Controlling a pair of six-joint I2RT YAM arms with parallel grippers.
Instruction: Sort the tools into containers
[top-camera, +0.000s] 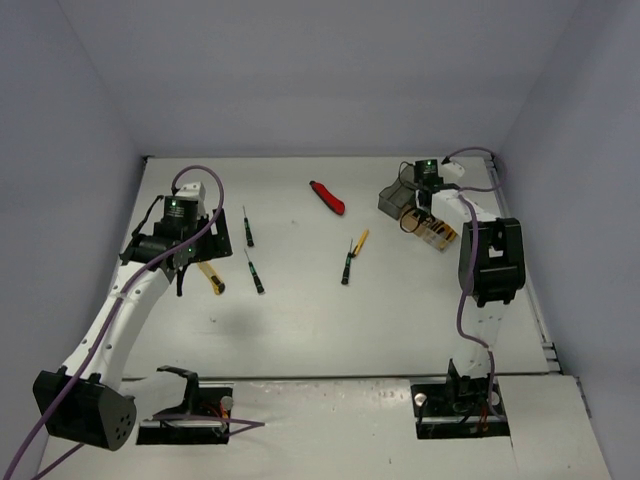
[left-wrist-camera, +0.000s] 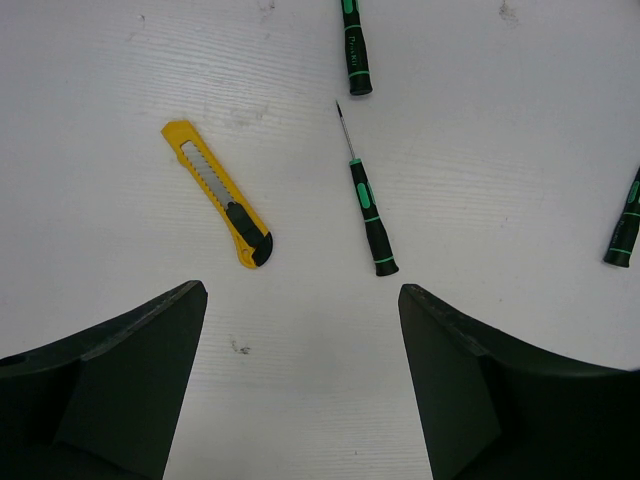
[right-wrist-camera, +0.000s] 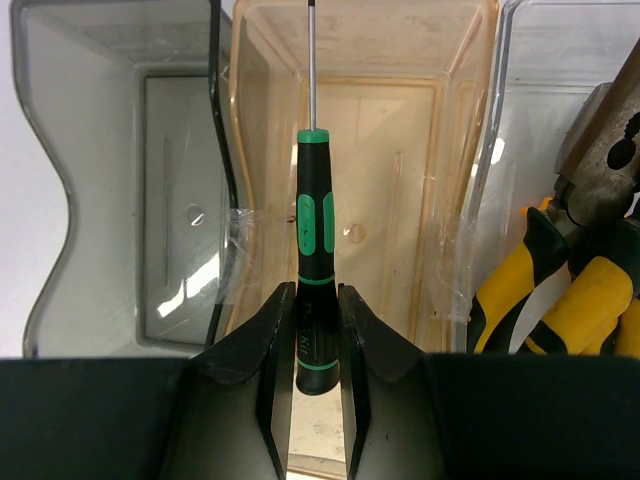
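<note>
While the left arm hangs over the worktop (top-camera: 300, 330) near its left edge, the left gripper (left-wrist-camera: 300, 290) stands with its jaws wide apart and nothing between them. Below it, flat on the surface, lies the yellow utility knife (left-wrist-camera: 218, 195), its black end toward the gripper. Just to the right of the knife lies the nearer screwdriver (left-wrist-camera: 368, 215), black with green bands, its tip pointing toward the far edge. The farther screwdriver (left-wrist-camera: 352, 50) lies beyond that one; the wrist view shows only its handle. These three items lie apart from one another.

Near the middle of the worktop lies a third screwdriver (top-camera: 346, 268). A thin yellow tool (top-camera: 360, 240) sits at its far end, touching it or just beside it; its kind cannot be told. The red utility knife (top-camera: 327, 197) lies toward the far edge, about midway along it and well apart from the other tools.

At the far right corner the three bins stand side by side in a row. The right gripper (right-wrist-camera: 314, 295) is clamped on the butt of the held screwdriver (right-wrist-camera: 312, 210). That screwdriver's shaft points straight away from the wrist, over the open tan bin (right-wrist-camera: 400, 150), the middle one of the row. Whether the tip touches the bin's far wall cannot be told. In the wrist view the grey bin (right-wrist-camera: 120, 200) adjoins the tan one on the left. The clear bin (right-wrist-camera: 530, 100) adjoins it on the right and holds the yellow-handled pliers (right-wrist-camera: 595, 300).
</note>
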